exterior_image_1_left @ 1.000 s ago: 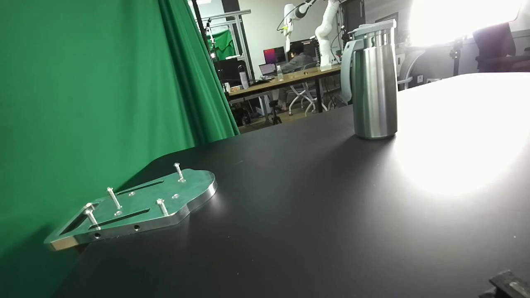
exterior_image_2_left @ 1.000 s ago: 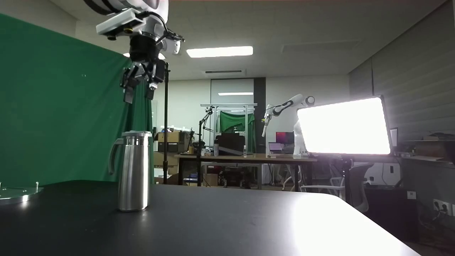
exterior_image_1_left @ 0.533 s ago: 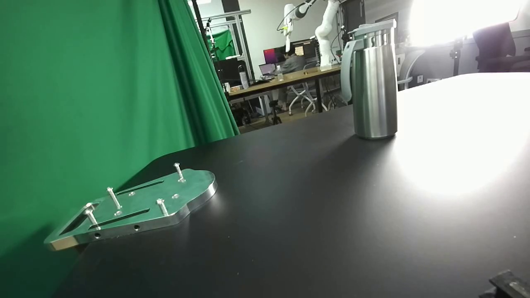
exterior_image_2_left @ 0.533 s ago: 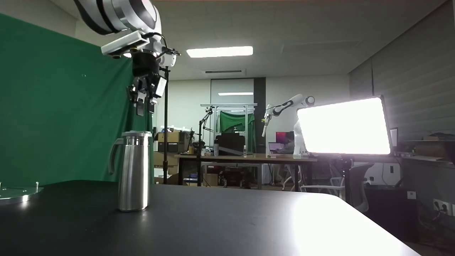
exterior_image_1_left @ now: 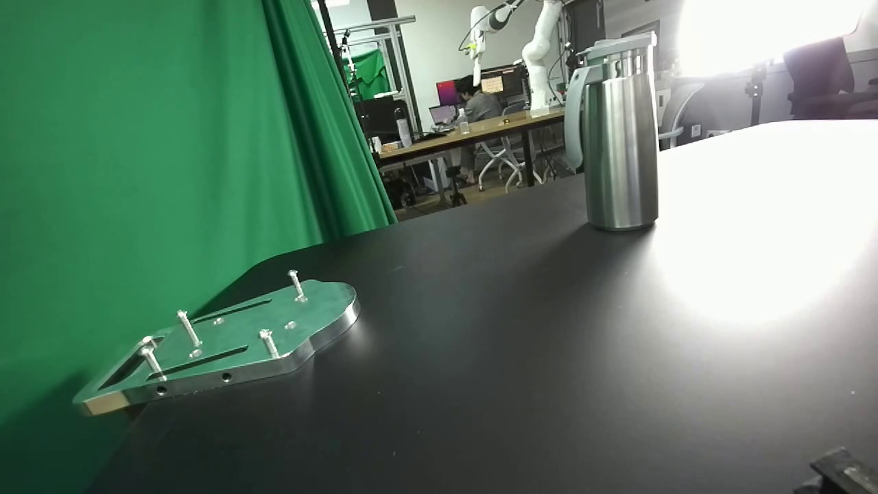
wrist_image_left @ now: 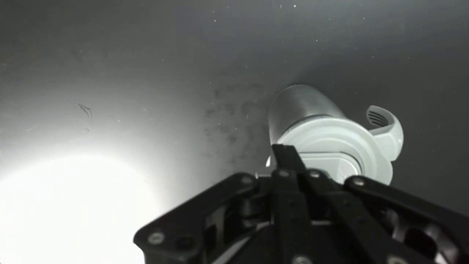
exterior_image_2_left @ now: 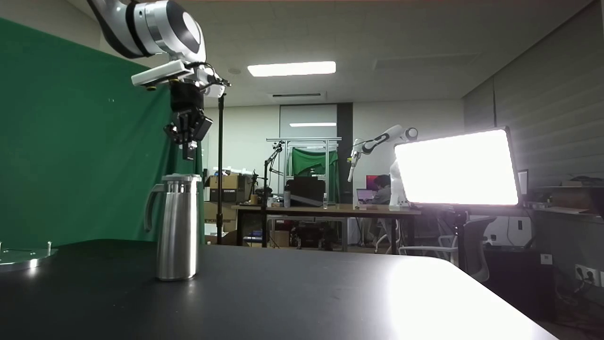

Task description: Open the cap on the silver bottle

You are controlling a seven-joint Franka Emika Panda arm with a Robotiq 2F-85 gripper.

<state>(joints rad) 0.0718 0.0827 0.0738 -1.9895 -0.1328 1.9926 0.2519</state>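
The silver bottle (exterior_image_1_left: 623, 151) (exterior_image_2_left: 177, 236) stands upright on the dark table, a tall brushed-metal cylinder with a light grey handle (exterior_image_1_left: 575, 116) (wrist_image_left: 394, 141). Its greyish cap (exterior_image_1_left: 621, 45) (exterior_image_2_left: 180, 178) sits flat on top in both exterior views. Just above the cap, with a small gap in an exterior view, my gripper (exterior_image_2_left: 189, 155) points down with its fingertips together. Nothing shows between them. In the wrist view the shut gripper (wrist_image_left: 287, 148) overlaps the left part of the cap (wrist_image_left: 329, 134) and hides the cap's near side; the bottle's body (wrist_image_left: 302, 101) shows beyond.
A flat clear plate (exterior_image_1_left: 315, 309) with upright pegs lies at the table's edge beside a green curtain (exterior_image_1_left: 171, 137). A dark object (exterior_image_1_left: 847, 473) pokes into the corner of an exterior view. A bright light panel (exterior_image_2_left: 455, 167) stands beyond the table (exterior_image_2_left: 306, 293).
My gripper has gone from open to shut and come down closer over the cap. The bottle and its cap have not moved. A person in the background has shifted.
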